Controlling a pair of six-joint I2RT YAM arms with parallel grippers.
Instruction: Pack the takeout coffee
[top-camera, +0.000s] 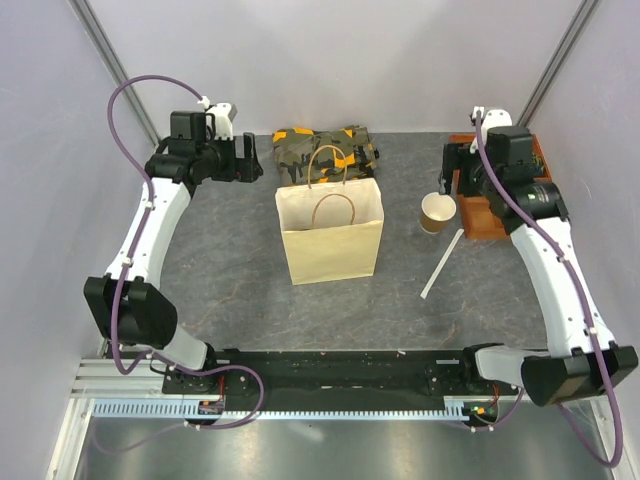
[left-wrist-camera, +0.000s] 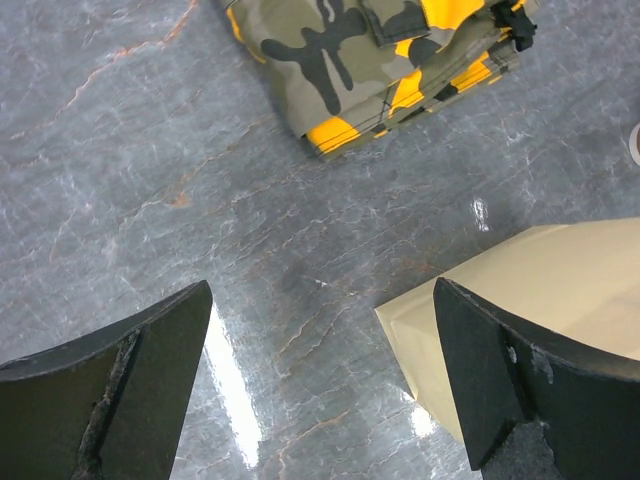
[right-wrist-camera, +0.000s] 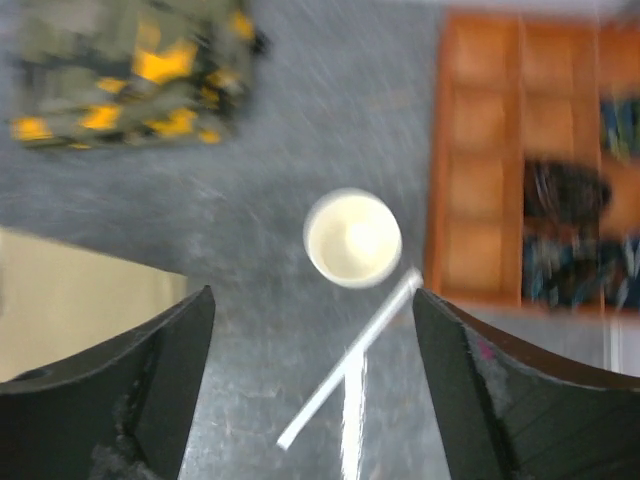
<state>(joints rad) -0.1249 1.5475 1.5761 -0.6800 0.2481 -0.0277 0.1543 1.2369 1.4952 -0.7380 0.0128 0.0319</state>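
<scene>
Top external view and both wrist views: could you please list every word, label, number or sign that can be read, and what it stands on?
No text can be read in any view.
Paper bag, lidless paper cup and camouflage cloth: no lettering shows.
Dark packets in the wooden tray: any print is too blurred to read.

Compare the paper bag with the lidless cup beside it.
The paper bag is much larger than the paper cup. The bag is flat-sided and rectangular with looped handles; the cup is round with none. Both are tan paper and stand upright.
</scene>
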